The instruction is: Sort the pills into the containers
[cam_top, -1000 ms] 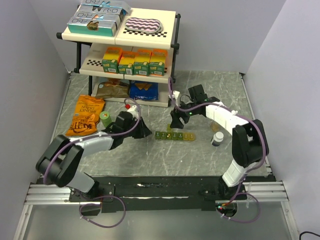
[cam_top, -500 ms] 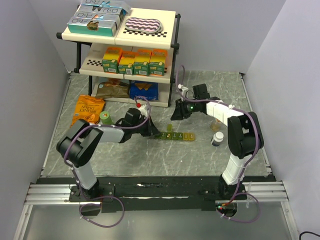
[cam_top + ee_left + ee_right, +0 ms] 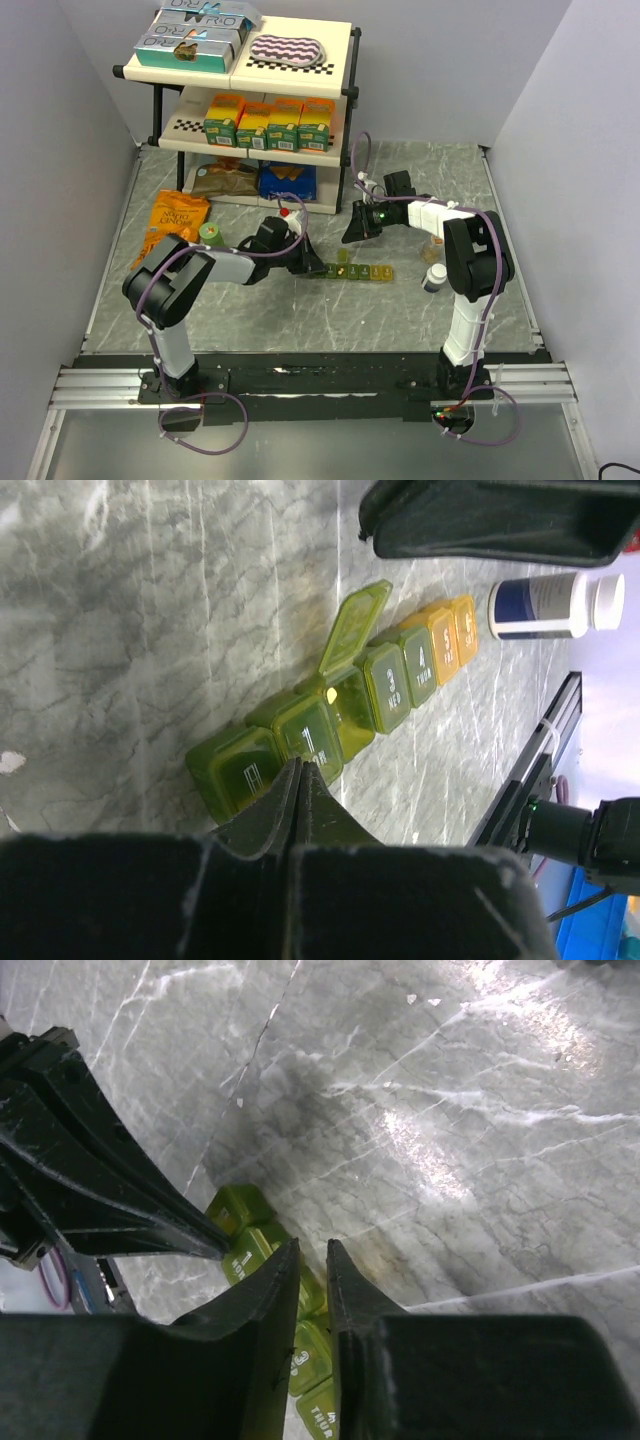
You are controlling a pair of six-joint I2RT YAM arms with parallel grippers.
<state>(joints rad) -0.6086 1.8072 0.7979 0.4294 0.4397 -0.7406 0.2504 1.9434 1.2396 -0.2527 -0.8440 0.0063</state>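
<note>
The containers (image 3: 350, 271) are a strip of small green-to-yellow boxes lying mid-table. In the left wrist view the strip (image 3: 395, 680) has one lid (image 3: 352, 630) standing open, with a yellow pill (image 3: 331, 694) in that box. My left gripper (image 3: 305, 262) is shut, and its tips (image 3: 300, 765) rest at the first two green lids with nothing between them. My right gripper (image 3: 352, 232) hovers just above and behind the strip (image 3: 240, 1210). Its jaws (image 3: 312, 1250) stand a narrow gap apart, and I see nothing in the gap.
A white pill bottle (image 3: 435, 277) with a dark label stands right of the strip. A small green cup (image 3: 210, 235) and an orange snack bag (image 3: 172, 228) lie to the left. A three-tier shelf (image 3: 250, 100) of boxes and bags fills the back.
My left gripper has shut and slid right to the strip's left end. The right gripper has come down and narrowed its jaws.
</note>
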